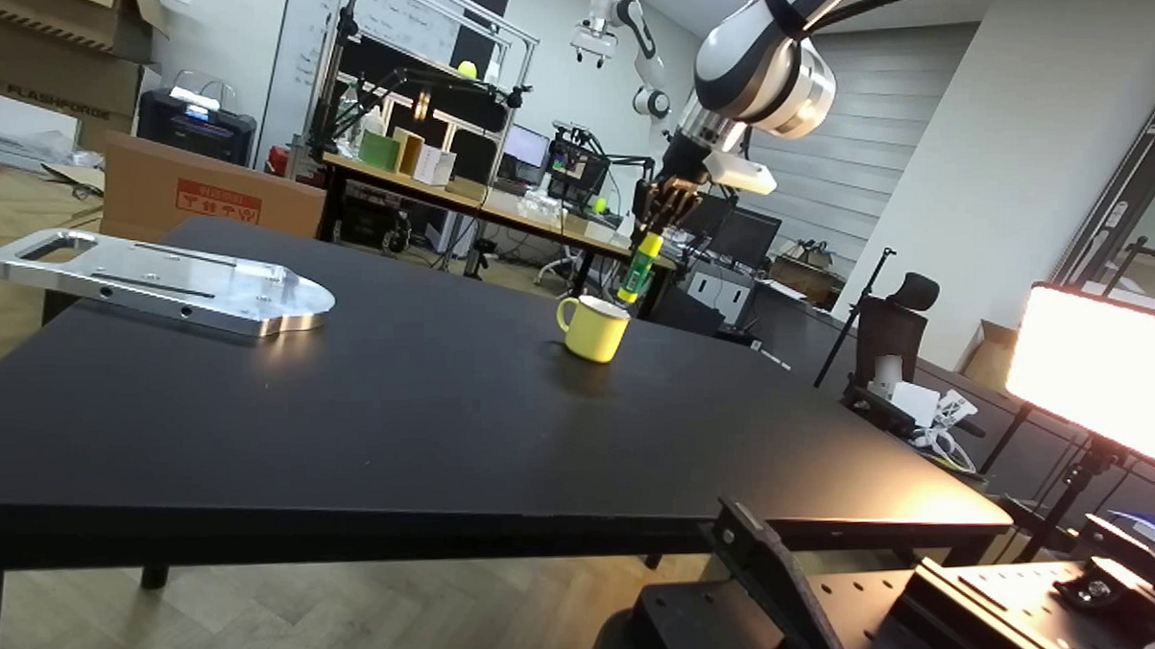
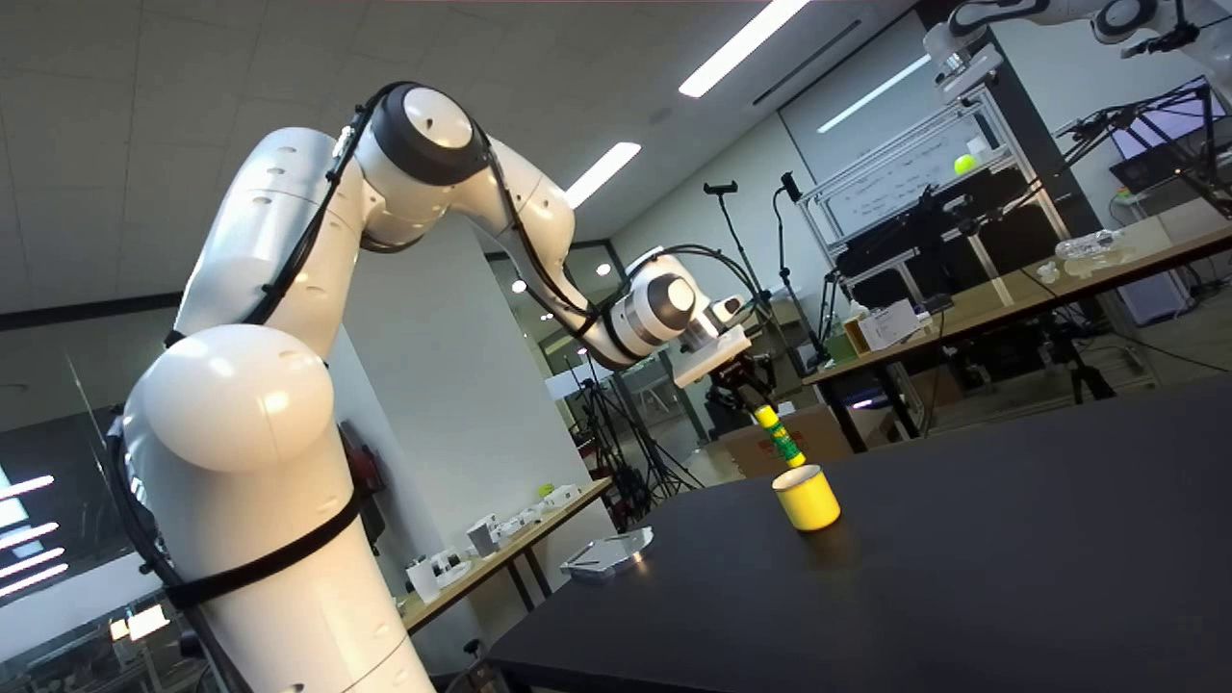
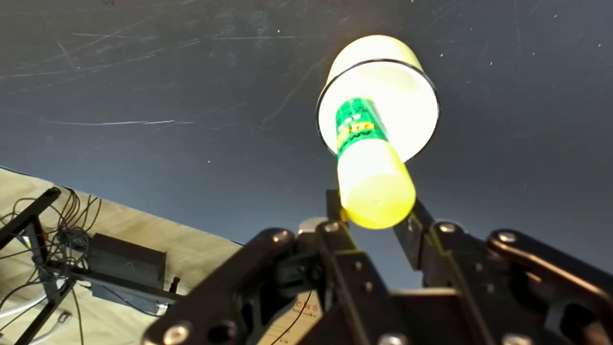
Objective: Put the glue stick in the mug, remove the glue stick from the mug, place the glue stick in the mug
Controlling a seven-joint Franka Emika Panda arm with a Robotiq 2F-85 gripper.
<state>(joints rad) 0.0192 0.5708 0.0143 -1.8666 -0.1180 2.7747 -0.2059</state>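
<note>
The squat yellow mug stands upright on the black table in both exterior views (image 1: 594, 332) (image 2: 811, 500) and in the wrist view (image 3: 373, 48). My gripper (image 1: 658, 222) is above the mug and shut on the upper end of the slim yellow-and-green glue stick (image 1: 639, 269). The glue stick also shows in an exterior view (image 2: 782, 439), tilted, with its lower end just above the mug's rim. In the wrist view the glue stick (image 3: 360, 125) sits between the fingertips (image 3: 373, 215) and overlaps the mug's white opening; its far end's exact depth is hard to tell.
A silver metal plate with a handle slot (image 1: 153, 277) lies at an end of the black table (image 1: 379, 427), and also shows in an exterior view (image 2: 608, 555). A bright light panel (image 1: 1108, 373) stands beyond a table corner. Cables (image 3: 72, 230) lie on the floor past the edge.
</note>
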